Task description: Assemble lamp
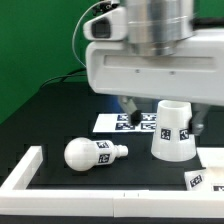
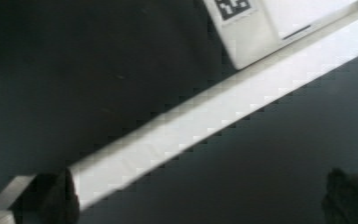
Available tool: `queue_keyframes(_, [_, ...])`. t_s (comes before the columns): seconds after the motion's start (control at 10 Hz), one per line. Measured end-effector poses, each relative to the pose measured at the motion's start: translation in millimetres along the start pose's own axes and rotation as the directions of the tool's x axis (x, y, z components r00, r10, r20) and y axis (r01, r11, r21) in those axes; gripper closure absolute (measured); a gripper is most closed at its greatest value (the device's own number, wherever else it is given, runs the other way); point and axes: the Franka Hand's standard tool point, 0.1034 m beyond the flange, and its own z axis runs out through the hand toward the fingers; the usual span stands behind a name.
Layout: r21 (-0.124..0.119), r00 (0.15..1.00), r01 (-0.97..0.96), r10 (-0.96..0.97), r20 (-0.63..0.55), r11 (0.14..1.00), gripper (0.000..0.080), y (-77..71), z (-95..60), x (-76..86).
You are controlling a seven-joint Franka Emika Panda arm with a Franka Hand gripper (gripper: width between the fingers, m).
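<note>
Nearest the exterior camera, the long white rail runs along the front of the black table and turns up at the exterior view's left.

Just behind the rail, the lamp bulb lies on its side, with its rounded end toward the exterior view's left and its tagged neck toward the right. The lamp shade stands wide end down, near the bulb but apart from it, on the exterior view's right. The lamp base is a tagged block cut off at the picture's edge, sitting close inside the rail. The marker board lies flat behind the bulb and shade, and the arm hangs over it.

In the wrist view the gripper is spread wide, with one fingertip at each side and nothing between them. Below it lie the rail and a tagged white block, probably the base.

By my reading, assembly has not begun. The three parts are separate, none is joined and none is held. Seating the bulb in the base and fitting the shade both remain to be done.

No brand or readable writing shows. The only markings are black-and-white square tags on the parts and the board.
</note>
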Motion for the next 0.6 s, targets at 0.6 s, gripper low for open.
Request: queue_keyframes(0.6, [0.042, 0.867, -0.498, 0.498, 0.010, 0.866, 0.0101, 41.6, 23.2, 0.9])
